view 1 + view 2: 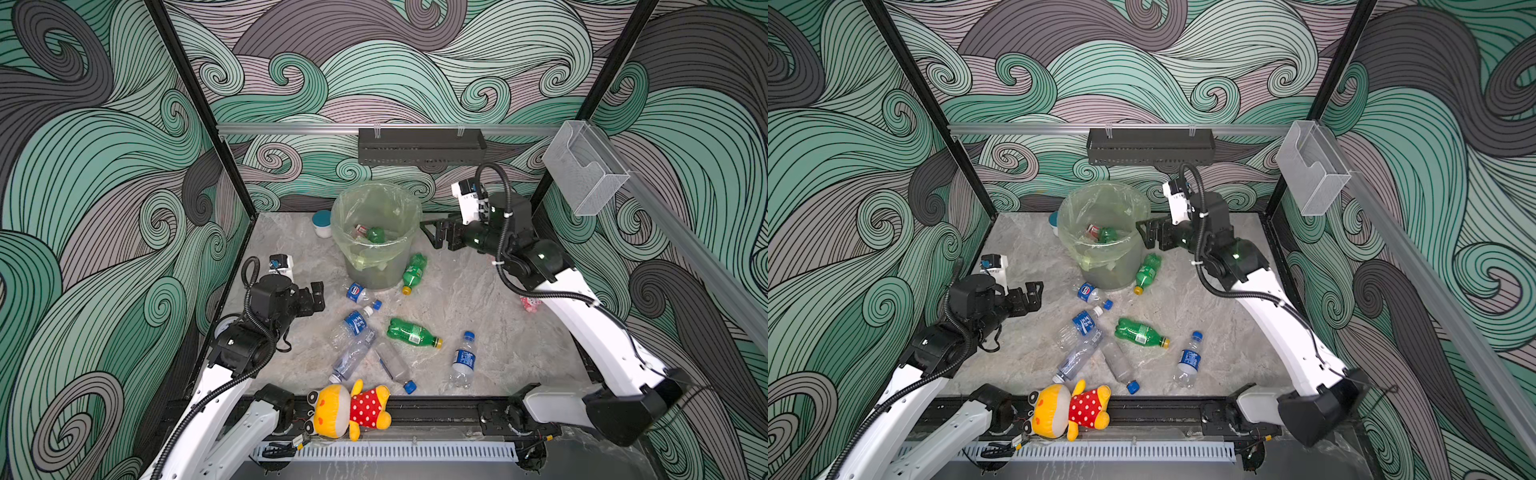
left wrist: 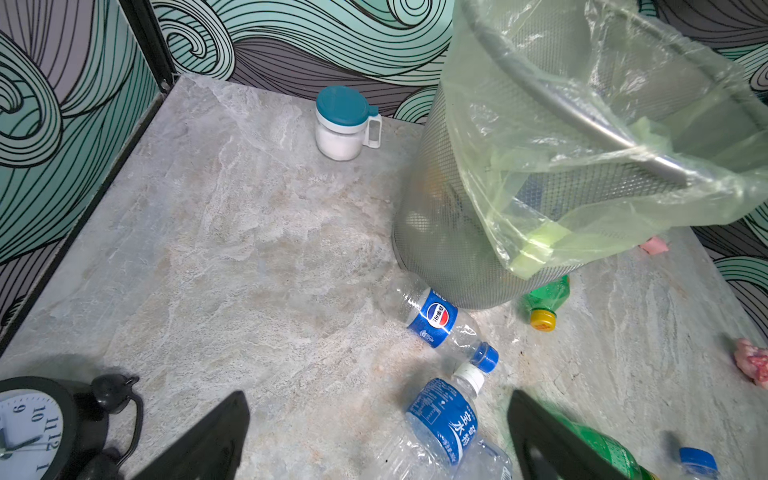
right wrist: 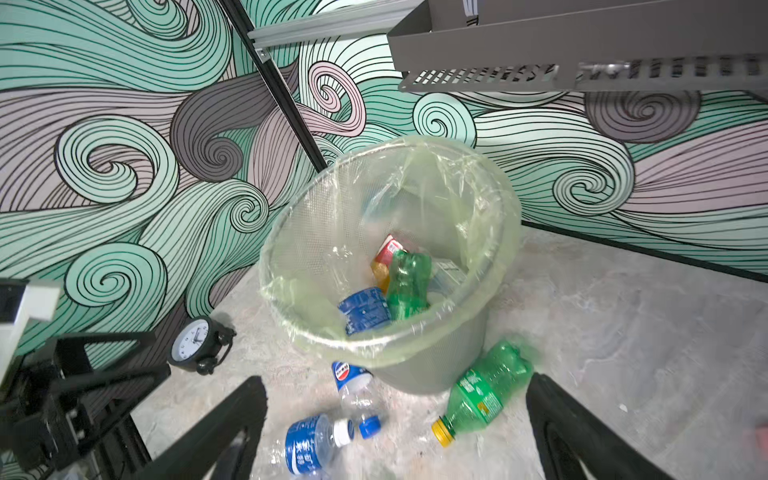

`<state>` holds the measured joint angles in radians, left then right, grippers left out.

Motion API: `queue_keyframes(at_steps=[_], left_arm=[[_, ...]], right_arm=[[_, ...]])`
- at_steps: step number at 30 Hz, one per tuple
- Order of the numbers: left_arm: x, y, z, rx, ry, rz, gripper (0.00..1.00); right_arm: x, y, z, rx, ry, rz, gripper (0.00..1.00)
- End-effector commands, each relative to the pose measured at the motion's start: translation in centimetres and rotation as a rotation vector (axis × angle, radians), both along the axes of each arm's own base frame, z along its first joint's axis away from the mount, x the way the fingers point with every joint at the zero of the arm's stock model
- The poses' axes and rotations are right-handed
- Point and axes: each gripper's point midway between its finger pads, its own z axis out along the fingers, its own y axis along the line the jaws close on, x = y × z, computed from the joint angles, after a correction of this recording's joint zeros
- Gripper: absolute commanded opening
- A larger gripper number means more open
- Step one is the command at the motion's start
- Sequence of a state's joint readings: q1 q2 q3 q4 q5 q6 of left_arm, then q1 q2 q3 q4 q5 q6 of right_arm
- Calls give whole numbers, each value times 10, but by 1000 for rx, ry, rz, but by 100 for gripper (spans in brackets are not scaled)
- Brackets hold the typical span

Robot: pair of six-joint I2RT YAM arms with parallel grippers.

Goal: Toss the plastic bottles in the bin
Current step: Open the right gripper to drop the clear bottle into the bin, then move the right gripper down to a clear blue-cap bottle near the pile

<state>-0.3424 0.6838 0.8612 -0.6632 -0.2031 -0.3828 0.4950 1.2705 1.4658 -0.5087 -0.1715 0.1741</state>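
The bin (image 1: 374, 274) (image 1: 1108, 276) stands at the back, lined with a pale green bag. Inside it lie a green bottle (image 3: 409, 282), an orange-red labelled one (image 3: 388, 251) and a blue-labelled one (image 3: 365, 309). My right gripper (image 1: 434, 235) (image 3: 397, 378) hangs open and empty just right of the rim. On the floor, a green bottle (image 1: 414, 272) leans against the bin, with a blue-labelled clear bottle (image 2: 444, 322) beside it. Several more plastic bottles (image 1: 411, 332) lie toward the front. My left gripper (image 1: 318, 295) (image 2: 378, 399) is open and empty, left of the white-capped bottle (image 2: 444, 419).
A white jar with a teal lid (image 1: 322, 223) stands left of the bin. A black alarm clock (image 2: 33, 428) sits under my left arm. A yellow plush toy (image 1: 349, 409) lies on the front rail. A black tray (image 1: 419, 145) and a clear box (image 1: 582, 166) hang on the walls.
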Motion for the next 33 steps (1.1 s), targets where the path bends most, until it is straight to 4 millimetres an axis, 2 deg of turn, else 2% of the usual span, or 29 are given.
queue_keyframes(at_steps=[1, 6, 9, 12, 19, 23, 26, 33], left_arm=[[-10, 13, -7, 52, 25, 33, 99], [-6, 15, -5, 75, 27, 38, 99], [-2, 14, -6, 92, 37, 33, 99], [1, 14, -7, 107, 44, 33, 99], [2, 15, -9, 121, 53, 39, 99], [1, 18, -10, 131, 52, 49, 99], [2, 18, -12, 133, 50, 48, 99], [5, 16, -13, 139, 63, 43, 99]], right_arm=[[-27, -37, -64, -183, 152, -82, 97], [-69, -79, -136, -258, 358, -227, 93], [-92, -92, -170, -263, 477, -276, 90], [-111, -102, -196, -278, 569, -315, 88], [-153, -97, -247, -220, 796, -291, 88], [-170, -103, -273, -228, 878, -320, 88], [-175, -105, -289, -234, 900, -336, 86], [-181, -98, -318, -205, 969, -321, 83]])
